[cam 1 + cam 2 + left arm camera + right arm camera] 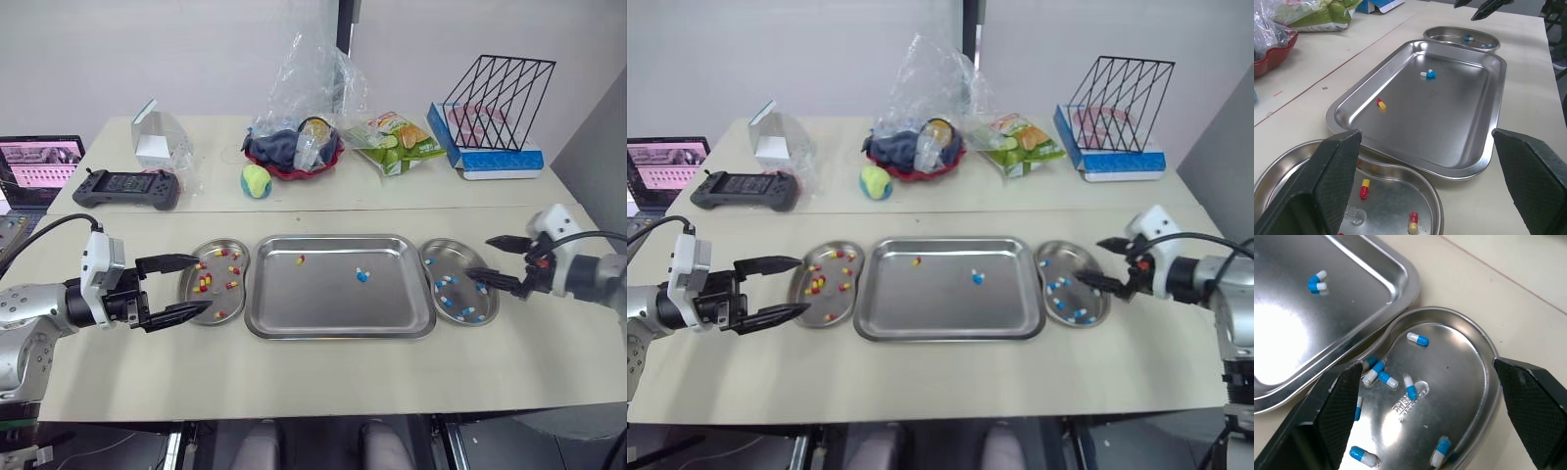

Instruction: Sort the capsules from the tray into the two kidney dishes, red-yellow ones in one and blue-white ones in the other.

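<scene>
The left gripper (204,282) hangs open and empty over the outer edge of the left kidney dish (220,299), which holds red-yellow capsules (233,269). The right gripper (478,256), also open and empty, hangs above the right kidney dish (456,259) of blue-white capsules (468,313). Between the dishes, the tray (323,304) holds one red-yellow capsule (301,259) and a blue-white pair (362,275).

Beige tabletop (323,382) carries a rectangular steel tray (323,294). Steel kidney dish (238,304) against tray's left end, second kidney dish (446,257) against its right end. Behind tray: black handheld controller (127,188), yellow-green ball (257,180), red bowl (294,166), green snack bag (397,142), blue box (495,162).
</scene>
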Robot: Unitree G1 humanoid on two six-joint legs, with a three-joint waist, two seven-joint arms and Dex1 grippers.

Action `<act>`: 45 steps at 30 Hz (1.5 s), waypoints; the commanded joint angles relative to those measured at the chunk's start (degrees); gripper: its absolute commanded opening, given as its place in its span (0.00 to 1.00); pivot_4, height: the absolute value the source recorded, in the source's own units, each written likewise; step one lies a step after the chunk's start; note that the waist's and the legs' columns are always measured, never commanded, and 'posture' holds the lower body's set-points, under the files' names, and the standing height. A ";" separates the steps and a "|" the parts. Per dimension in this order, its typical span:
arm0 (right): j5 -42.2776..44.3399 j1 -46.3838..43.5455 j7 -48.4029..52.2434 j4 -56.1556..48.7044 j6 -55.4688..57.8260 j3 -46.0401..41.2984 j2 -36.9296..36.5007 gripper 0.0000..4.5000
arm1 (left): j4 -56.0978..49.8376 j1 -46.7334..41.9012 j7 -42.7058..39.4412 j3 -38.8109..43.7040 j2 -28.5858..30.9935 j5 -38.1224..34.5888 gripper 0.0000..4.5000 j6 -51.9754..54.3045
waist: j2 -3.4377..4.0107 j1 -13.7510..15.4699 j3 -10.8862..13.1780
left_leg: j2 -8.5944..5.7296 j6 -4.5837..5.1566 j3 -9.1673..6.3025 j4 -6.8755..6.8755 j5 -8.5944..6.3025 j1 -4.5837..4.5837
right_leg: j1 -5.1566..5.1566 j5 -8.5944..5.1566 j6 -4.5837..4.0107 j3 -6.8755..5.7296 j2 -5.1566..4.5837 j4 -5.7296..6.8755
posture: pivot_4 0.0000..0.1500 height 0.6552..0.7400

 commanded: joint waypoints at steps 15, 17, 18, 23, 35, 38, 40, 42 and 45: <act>2.04 8.51 -9.39 25.18 -25.75 -20.55 2.16 0.99 | 25.08 3.70 8.66 15.70 -2.62 4.82 1.00 -18.53 | 0.01 -0.36 0.00 | 0.01 0.01 0.06 -0.09 0.00 0.25 | 0.19 -0.01 -0.01 0.02 0.00 -0.03 | 1.00 0.94; 1.91 8.71 -9.95 27.00 -27.46 -20.15 2.53 0.99 | 26.09 3.77 10.09 16.41 -3.18 4.79 1.00 -19.38 | 0.01 -0.24 0.00 | 0.01 0.01 0.07 -0.10 0.00 0.26 | 0.19 -0.01 -0.01 0.02 0.00 -0.03 | 1.00 0.94; 1.95 8.82 -10.23 27.70 -28.08 -19.95 2.76 0.99 | 26.29 3.81 10.84 16.60 -3.40 4.85 1.00 -19.47 | 0.01 -0.20 0.00 | 0.01 0.01 0.06 -0.09 0.00 0.27 | 0.21 -0.01 -0.01 0.02 0.00 -0.02 | 1.00 0.94; 2.37 8.53 -11.10 29.77 -29.65 -19.60 3.42 0.99 | 27.56 3.49 15.11 16.56 -3.70 6.94 1.00 -22.01 | 0.01 -0.18 -0.01 | 0.00 0.00 0.06 -0.08 0.00 0.27 | 0.22 -0.01 -0.01 0.02 -0.01 -0.02 | 1.00 0.94; 1.79 6.09 -11.29 32.59 -30.65 -17.75 2.42 0.99 | 29.49 3.57 16.64 14.61 -2.20 7.75 1.00 -18.71 | 0.02 -0.32 -0.01 | 0.00 0.00 0.06 -0.09 0.00 0.29 | 0.22 -0.01 -0.01 0.03 0.00 0.00 | 1.00 0.94; 1.84 5.28 -10.90 32.85 -30.01 -17.30 2.07 0.99 | 29.72 2.90 17.36 14.04 -1.56 8.63 1.00 -18.21 | 0.02 -0.32 -0.01 | 0.00 0.01 0.06 -0.09 0.00 0.29 | 0.22 -0.01 -0.01 0.03 0.00 0.00 | 1.00 0.94; 2.13 4.91 -10.71 32.83 -29.59 -17.18 2.00 0.99 | 30.45 2.06 18.21 13.98 -0.95 9.72 1.00 -19.22 | 0.02 -0.32 -0.01 | 0.00 0.00 0.06 -0.09 0.00 0.29 | 0.22 -0.01 0.00 0.03 0.00 -0.01 | 1.00 0.94; 1.64 4.96 -10.63 32.47 -29.09 -16.30 1.90 0.99 | 30.98 0.77 19.25 13.81 -0.20 10.51 1.00 -18.87 | 0.02 -0.31 -0.01 | 0.00 0.00 0.06 -0.09 0.00 0.29 | 0.22 -0.01 0.00 0.03 0.00 0.00 | 1.00 0.94; -1.07 5.86 -11.82 32.06 -30.26 -14.01 1.63 0.99 | 31.71 -1.03 20.06 12.77 0.86 11.42 1.00 -16.57 | 0.02 -0.27 -0.01 | 0.00 0.00 0.06 -0.09 0.00 0.29 | 0.22 -0.01 0.00 0.03 0.00 0.00 | 1.00 0.94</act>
